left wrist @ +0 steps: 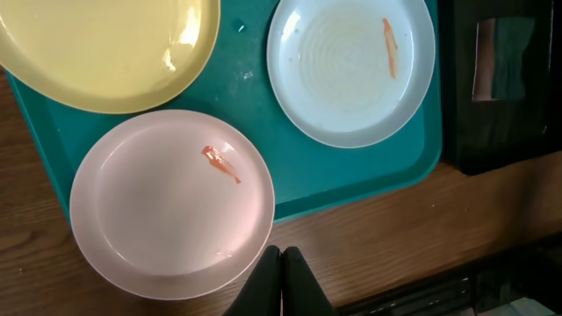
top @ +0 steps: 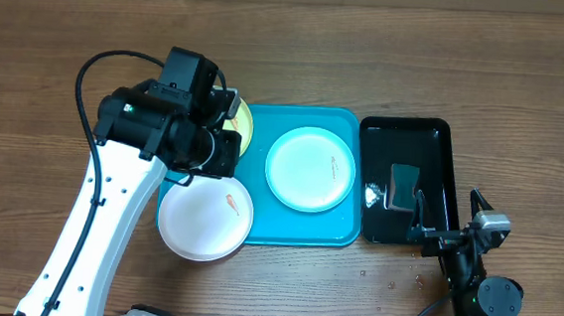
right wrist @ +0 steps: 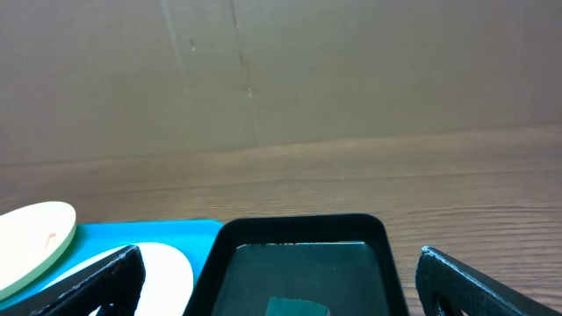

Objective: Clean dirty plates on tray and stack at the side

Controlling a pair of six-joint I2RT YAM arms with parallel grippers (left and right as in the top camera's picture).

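Surface: brown wooden table point(top: 370, 45), with a plain brown wall behind it in the right wrist view.

Item 1, tray point(top: 297, 229): bright cyan-blue with a low rim, lying below and ahead of the left gripper point(left wrist: 282, 259).

Item 2, white plate point(left wrist: 171, 202): one orange smear. It is the plate nearest the left gripper, its rim just ahead of the tips, and it overhangs the tray's edge onto the table.

Item 3, yellow-green plate point(left wrist: 105, 44): beyond the white plate, farther ahead and to the left. A small orange smear can be made out.

Item 4, light cyan plate point(left wrist: 351, 66): ahead and to the right, wholly on the tray, with an orange streak near its rim.

Item 5, black tray point(right wrist: 299, 230): directly ahead of the right gripper point(right wrist: 279, 281). It holds a dark greenish block point(top: 403, 186), possibly a sponge.

Left gripper: fingers pressed together, holding nothing. The tips do not touch the table.

Right gripper: fingers spread wide, empty.

Handling, by judgement: the plates look light, stiff and glossy, so they are likely slippery and not fragile. Each is best taken at the rim, one finger above and one below. The white plate's overhanging edge gives the easiest way under.
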